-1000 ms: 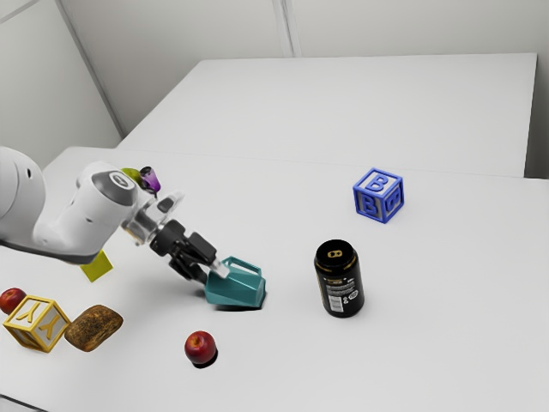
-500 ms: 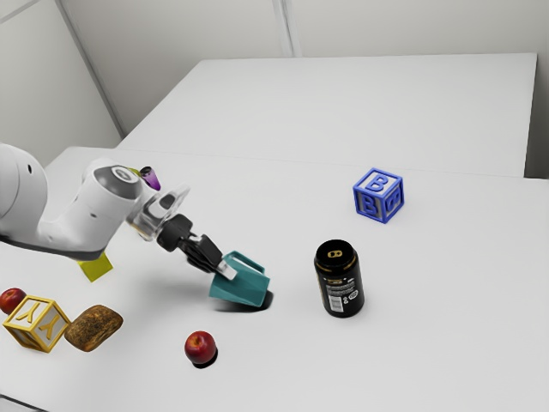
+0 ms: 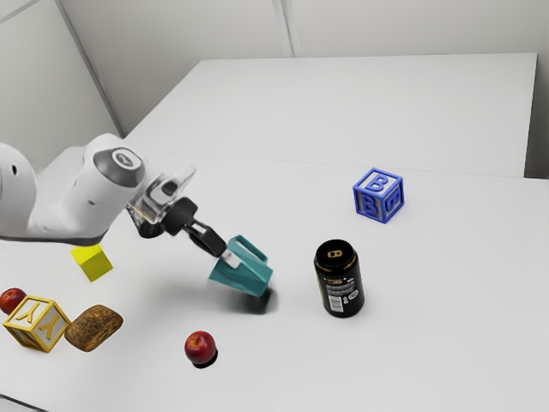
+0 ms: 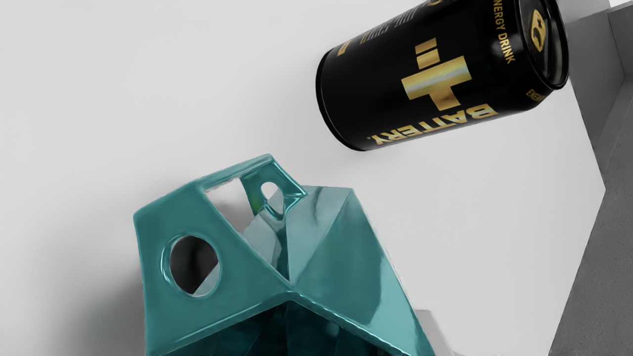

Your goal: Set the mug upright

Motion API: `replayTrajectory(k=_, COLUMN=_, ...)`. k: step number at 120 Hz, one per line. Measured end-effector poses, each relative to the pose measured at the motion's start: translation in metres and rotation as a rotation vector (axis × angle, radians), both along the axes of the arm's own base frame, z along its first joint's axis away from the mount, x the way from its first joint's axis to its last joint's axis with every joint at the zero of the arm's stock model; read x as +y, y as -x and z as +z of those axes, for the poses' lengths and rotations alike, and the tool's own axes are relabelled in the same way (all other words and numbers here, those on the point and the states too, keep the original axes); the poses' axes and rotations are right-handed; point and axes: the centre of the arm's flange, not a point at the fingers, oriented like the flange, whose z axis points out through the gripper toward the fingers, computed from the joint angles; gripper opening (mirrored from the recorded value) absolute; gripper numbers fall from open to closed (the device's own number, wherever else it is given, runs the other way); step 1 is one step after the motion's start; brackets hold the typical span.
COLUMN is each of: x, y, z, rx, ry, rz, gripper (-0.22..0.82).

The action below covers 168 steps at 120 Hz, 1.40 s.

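My fingers are clamped on the tilted mug, near the black can, likely for turning it upright.

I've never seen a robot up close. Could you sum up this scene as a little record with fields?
Held item: teal faceted mug with a handle
Mug's pose: tilted, mouth toward the tool, not upright
Tool: black two-finger tool, closed on the mug near its rim
Standing nearby: black cylindrical metal can with gold lettering, upright
Round item near mug: small red apple
Lettered blocks: blue-framed cube marked B; yellow-framed cube marked Y
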Motion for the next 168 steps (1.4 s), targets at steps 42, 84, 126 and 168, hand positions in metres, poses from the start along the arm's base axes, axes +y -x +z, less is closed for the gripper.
replayTrajectory(k=42, x=-0.061, y=-0.003, z=0.017, rx=-0.237, ry=-0.549, rz=-0.369, gripper=-0.16)
replayTrajectory(k=84, x=-0.085, y=0.013, z=-0.003, rx=-0.285, ry=-0.755, rz=-0.471, gripper=-0.16)
replayTrajectory(k=126, x=-0.088, y=0.014, z=0.009, rx=-0.306, ry=-0.796, rz=-0.405, gripper=0.29)
replayTrajectory(k=168, x=-0.108, y=-0.017, z=0.154, rx=-0.353, ry=-0.814, rz=-0.170, gripper=0.54)
